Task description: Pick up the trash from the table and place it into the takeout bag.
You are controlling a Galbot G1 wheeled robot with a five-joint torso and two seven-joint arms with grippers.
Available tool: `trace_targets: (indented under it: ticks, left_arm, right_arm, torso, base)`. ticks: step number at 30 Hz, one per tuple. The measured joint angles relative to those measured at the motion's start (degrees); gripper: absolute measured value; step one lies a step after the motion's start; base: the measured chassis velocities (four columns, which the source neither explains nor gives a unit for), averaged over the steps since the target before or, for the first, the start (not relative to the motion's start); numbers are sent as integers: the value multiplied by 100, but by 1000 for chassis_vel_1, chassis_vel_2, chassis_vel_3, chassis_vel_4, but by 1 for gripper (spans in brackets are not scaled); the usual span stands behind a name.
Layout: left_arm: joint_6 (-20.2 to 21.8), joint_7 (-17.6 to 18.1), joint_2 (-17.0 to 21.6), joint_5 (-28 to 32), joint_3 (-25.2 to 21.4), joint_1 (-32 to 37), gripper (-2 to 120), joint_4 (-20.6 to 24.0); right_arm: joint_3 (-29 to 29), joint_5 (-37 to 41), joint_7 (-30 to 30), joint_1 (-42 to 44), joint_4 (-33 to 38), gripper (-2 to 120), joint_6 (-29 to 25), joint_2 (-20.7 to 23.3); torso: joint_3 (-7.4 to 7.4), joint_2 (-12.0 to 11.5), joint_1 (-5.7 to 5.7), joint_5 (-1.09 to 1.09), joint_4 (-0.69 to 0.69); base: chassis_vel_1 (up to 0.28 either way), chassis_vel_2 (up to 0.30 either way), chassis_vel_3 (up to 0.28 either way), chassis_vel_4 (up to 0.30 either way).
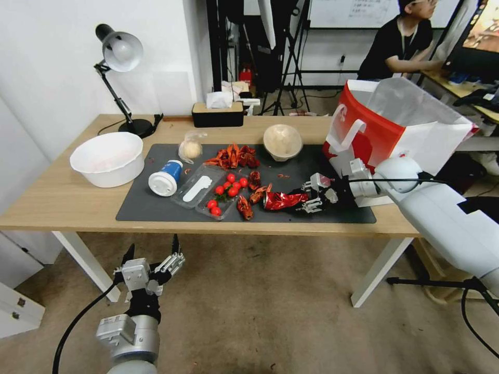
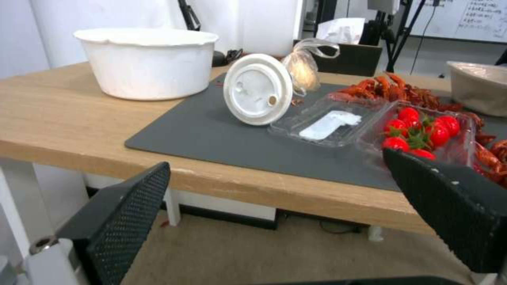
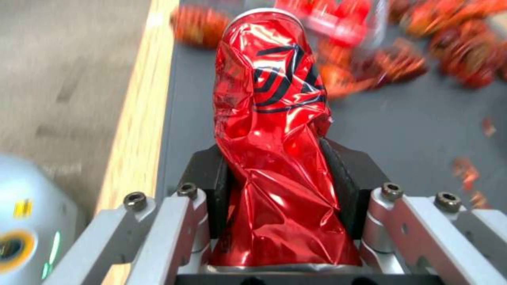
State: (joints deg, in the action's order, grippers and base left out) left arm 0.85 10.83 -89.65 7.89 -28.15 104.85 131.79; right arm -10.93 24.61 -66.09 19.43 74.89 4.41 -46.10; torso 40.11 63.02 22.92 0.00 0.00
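The wooden table (image 1: 67, 200) carries a dark grey mat (image 1: 156, 205), which covers its middle part. To the left of the mat stands a big white bowl (image 1: 107, 158). Behind the mat's left corner is the round base of a black desk lamp (image 1: 136, 127). Behind the mat, near the table's back edge, stands a black tissue box (image 1: 217, 115). At the right end of the mat stands the takeout bag (image 1: 395, 122).
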Motion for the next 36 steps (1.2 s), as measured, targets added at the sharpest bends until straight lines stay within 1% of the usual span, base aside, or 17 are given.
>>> trace_targets:
  ticks: [7, 9, 10, 11, 12, 14, 16, 18, 19, 21, 26, 27, 28, 31, 32, 35, 36]
  left_arm:
    - [-2, -1, 2, -11, 0, 27, 100, 14]
    - [-2, -1, 2, -17, 1, 30, 100, 16]
    - [-2, -1, 2, -19, 2, 35, 100, 23]
    - [-2, -1, 2, -19, 2, 35, 100, 23]
    - [-2, -1, 3, -20, 2, 40, 100, 29]
    - [-2, -1, 6, -21, -2, 54, 100, 35]
    - [-2, -1, 7, -21, -2, 58, 100, 36]
    - [-3, -1, 7, -26, -1, 77, 100, 46]
    - [-3, -1, 7, -26, -1, 77, 100, 46]
    - [-6, -1, 2, -36, 11, 91, 100, 53]
    - [-7, -1, 2, -40, 19, 102, 100, 53]
    - [-11, -1, 5, -43, 23, 103, 100, 53]
    - [-11, -1, 5, -43, 23, 103, 100, 53]
    - [-15, -1, 4, -46, 30, 111, 100, 58]
    - [-15, -1, 4, -46, 30, 111, 100, 58]
    - [-26, -1, 7, -46, 33, 132, 100, 76]
    - [-26, -1, 7, -46, 33, 132, 100, 76]
  right_arm:
    - [773, 817, 392, 444, 703, 37, 233, 161]
    - [1110, 1209, 851, 688, 1102, 37, 305, 228]
    - [1362, 1527, 1525, 912, 1497, 37, 365, 289]
    - [1362, 1527, 1525, 912, 1497, 37, 365, 289]
    - [1473, 1677, 1878, 1014, 1679, 37, 381, 319]
    - [1756, 2163, 2902, 1335, 2220, 37, 438, 437]
    - [1818, 2273, 3132, 1412, 2344, 37, 451, 469]
    - [2110, 2763, 4112, 1769, 2881, 37, 566, 654]
    - [2110, 2763, 4112, 1769, 2881, 37, 566, 654]
    - [2318, 2961, 5079, 1961, 3285, 37, 752, 783]
    - [2398, 3212, 5935, 1999, 3540, 37, 1003, 837]
    - [2437, 3383, 6498, 1976, 3659, 37, 1097, 853]
    - [2437, 3383, 6498, 1976, 3659, 37, 1097, 853]
    - [2491, 3558, 7288, 1840, 3710, 37, 1134, 835]
    - [2491, 3558, 7288, 1840, 3710, 37, 1134, 835]
    - [2529, 3735, 7979, 1674, 3720, 37, 1152, 792]
    - [2529, 3735, 7979, 1674, 3720, 37, 1152, 792]
  torso:
    - [0, 0, -2, 0, 0]
    - [0, 0, -1, -1, 0]
    - [0, 0, -1, 0, -1]
    - [0, 0, -1, 0, -1]
    - [0, 0, -1, 0, 0]
    - [0, 0, -1, -1, 0]
    - [-1, 0, -2, 0, 0]
    - [-1, 1, -2, 0, -2]
    - [-1, 1, -2, 0, -2]
    - [-1, 0, -2, 0, -2]
    - [-1, 0, -2, 0, -2]
    - [-1, 0, -1, -1, 0]
    - [-1, 0, -1, -1, 0]
    - [0, 0, -1, -1, 0]
    - [0, 0, -1, -1, 0]
    - [0, 0, 0, 0, 0]
    - [0, 0, 0, 0, 0]
  base:
    - [0, 0, 0, 0]
    - [0, 0, 0, 0]
    - [0, 0, 0, 0]
    - [0, 0, 0, 0]
    - [0, 0, 0, 0]
    - [0, 0, 0, 0]
    - [0, 0, 0, 0]
    - [0, 0, 0, 0]
    - [0, 0, 0, 0]
    - [0, 0, 0, 0]
    - [0, 0, 0, 0]
    - [0, 0, 0, 0]
    - [0, 0, 0, 0]
    - [0, 0, 0, 0]
    - [0, 0, 0, 0]
    - [0, 0, 0, 0]
    - [0, 0, 0, 0]
